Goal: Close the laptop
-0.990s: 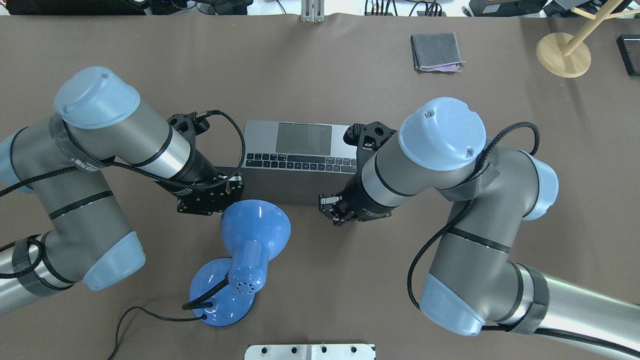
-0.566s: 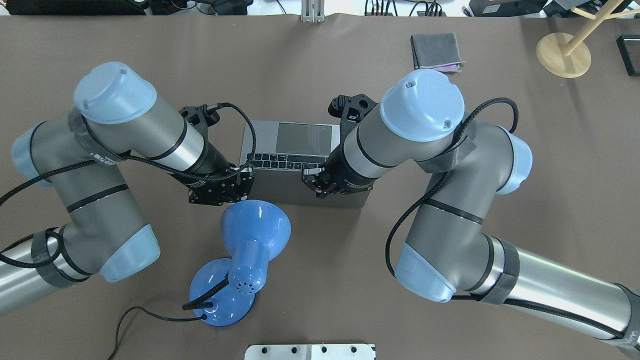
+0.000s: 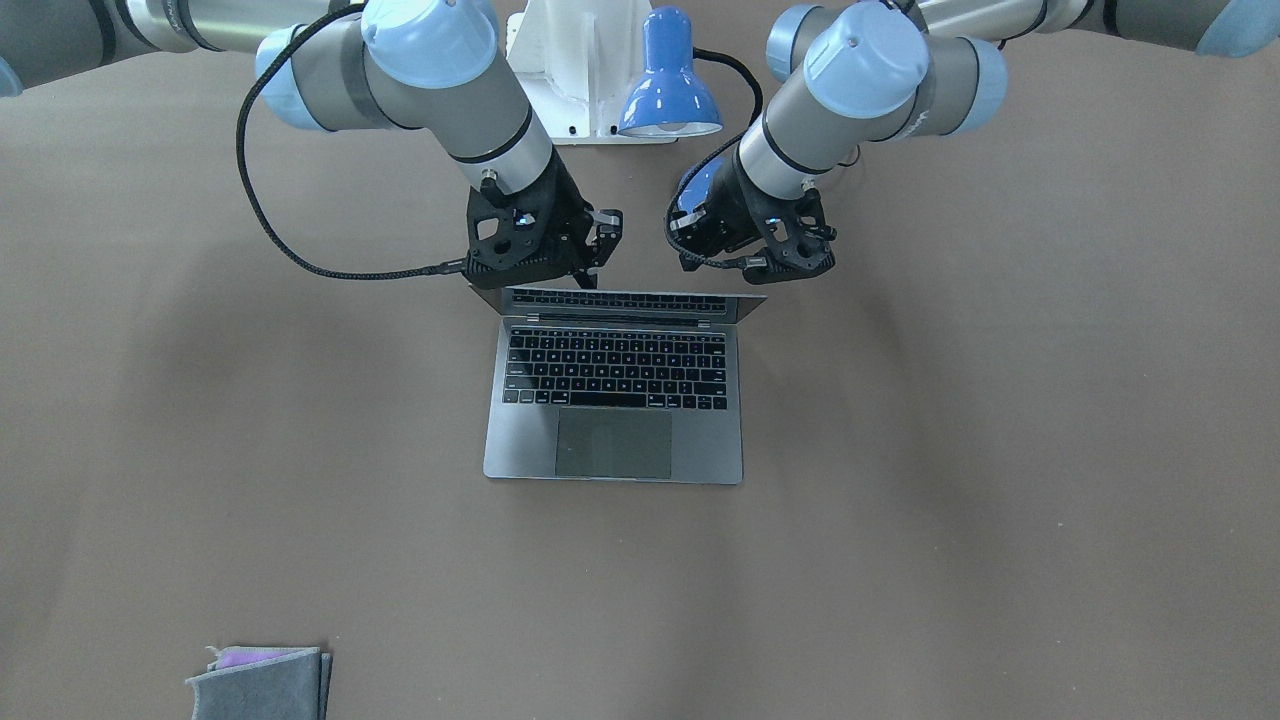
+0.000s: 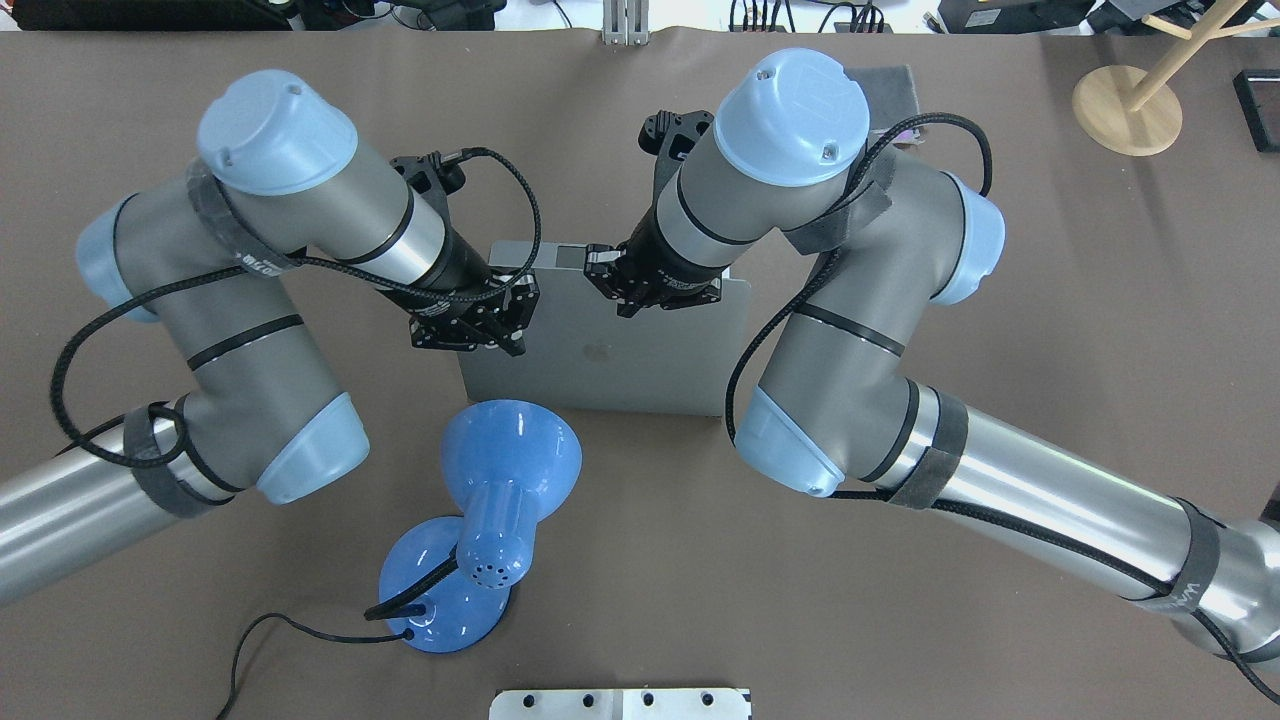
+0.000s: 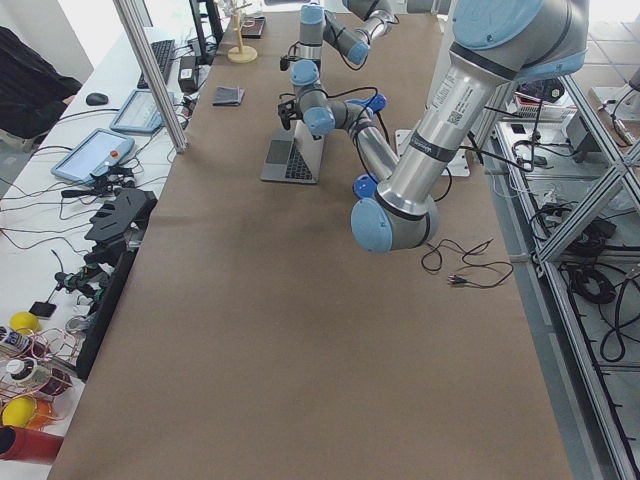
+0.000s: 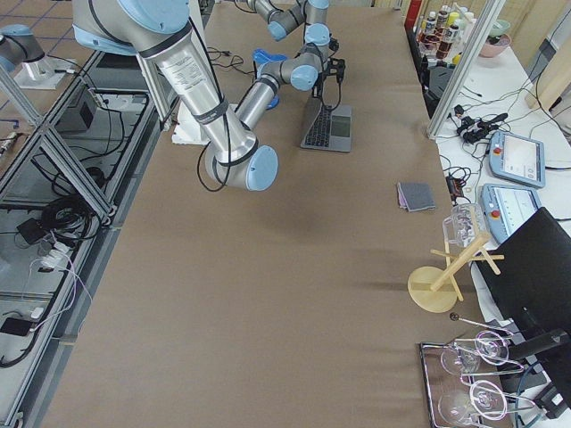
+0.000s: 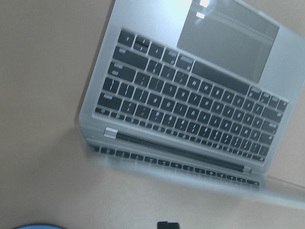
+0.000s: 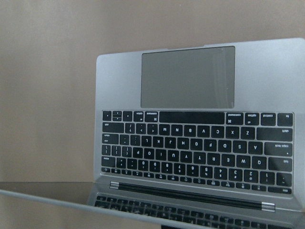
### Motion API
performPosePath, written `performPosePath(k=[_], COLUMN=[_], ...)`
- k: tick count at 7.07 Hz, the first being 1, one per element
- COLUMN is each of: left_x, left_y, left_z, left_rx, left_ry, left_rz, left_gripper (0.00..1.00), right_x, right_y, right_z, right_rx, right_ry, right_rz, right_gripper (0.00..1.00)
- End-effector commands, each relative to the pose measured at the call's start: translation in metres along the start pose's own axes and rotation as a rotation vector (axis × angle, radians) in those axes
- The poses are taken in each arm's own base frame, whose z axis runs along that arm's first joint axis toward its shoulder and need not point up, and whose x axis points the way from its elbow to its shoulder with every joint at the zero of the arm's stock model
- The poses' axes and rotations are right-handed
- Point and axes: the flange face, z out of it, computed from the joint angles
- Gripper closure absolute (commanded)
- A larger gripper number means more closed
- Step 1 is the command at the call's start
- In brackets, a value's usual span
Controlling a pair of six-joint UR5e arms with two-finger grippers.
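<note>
The laptop point(image 4: 600, 375) sits mid-table, its space-grey lid with the dark logo tilted forward over the keyboard, partly lowered. In the front view its base point(image 3: 620, 445), black keys and trackpad still show under the leaning lid. My left gripper point(image 4: 508, 338) is against the lid's left upper part, and my right gripper point(image 4: 617, 290) is against its top edge near the middle. Both look shut and hold nothing. In the front view the right gripper point(image 3: 598, 262) and left gripper point(image 3: 702, 262) sit just behind the lid. Both wrist views look down on the keyboard point(image 7: 190, 114) point(image 8: 190, 148).
A blue desk lamp point(image 4: 500, 470) with a black cable stands close behind the laptop on the robot's side. A folded grey cloth point(image 3: 260, 682) lies at the far edge. A wooden stand point(image 4: 1125, 105) is at the far right corner.
Both arms have moved forward, away from the robot's base. The lid has gone from near upright to leaning forward over the keyboard, so its back with the logo now shows from overhead.
</note>
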Motion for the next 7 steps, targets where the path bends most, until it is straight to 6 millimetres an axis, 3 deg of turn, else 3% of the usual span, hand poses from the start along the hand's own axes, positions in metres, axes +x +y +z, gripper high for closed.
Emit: performPosePath(k=[1,2,4,5,7], left_x=[0.011,0.008,0.006,0.01,0.007], left_y=[-0.044,-0.066,-0.084,-0.086,-0.09], left_z=[0.037,0.06,0.085,0.086,0.092], left_rx=[0.088,0.139,0.15,0.153,0.153], left_ry=[0.018,0.019,0.01,0.01,-0.002], left_rz=[0.005,0.006,0.003,0.002,-0.006], left_gripper=[1.0,1.0,1.0,1.0,1.0], right_x=[0.002,0.008,0.013,0.015,0.025], right_y=[-0.02,-0.028,-0.068,-0.083,-0.09], right_z=[0.01,0.025,0.097,0.127,0.143], right_rx=[0.012,0.014,0.009,0.013,0.006], right_ry=[0.011,0.01,0.042,0.065,0.09], right_rz=[0.015,0.013,0.027,0.037,0.048], right_gripper=[1.0,1.0,1.0,1.0,1.0])
